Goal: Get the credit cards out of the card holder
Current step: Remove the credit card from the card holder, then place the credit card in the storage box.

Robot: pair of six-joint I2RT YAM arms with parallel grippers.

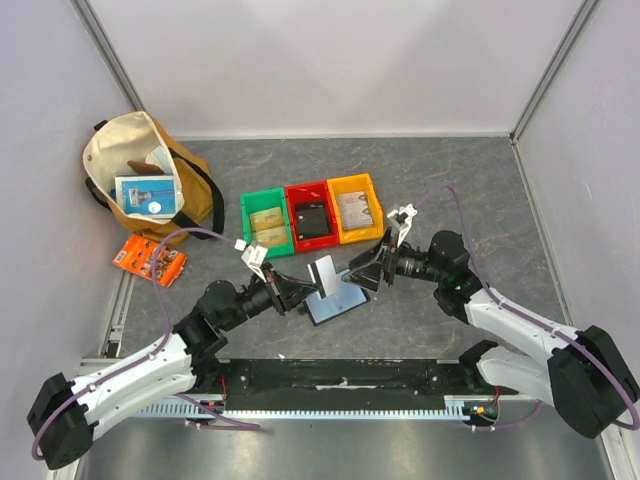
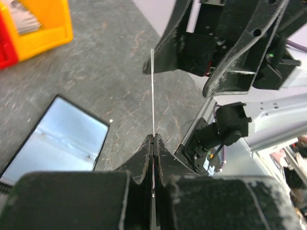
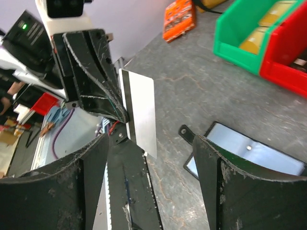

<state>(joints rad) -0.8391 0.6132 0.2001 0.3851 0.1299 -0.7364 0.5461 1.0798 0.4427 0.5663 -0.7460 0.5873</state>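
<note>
A grey stone-pattern table top [image 1: 480,180] between plain pale walls [image 1: 340,60], with metal corner profiles [image 1: 110,55], under even light.

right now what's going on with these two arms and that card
The left gripper is shut on a white card with a dark stripe, holding it on edge above the table. The card holder lies open and flat on the table just below, shiny inside up. The right gripper faces the left one, its jaws open just short of the card's free end and not clamped on it.
</note>
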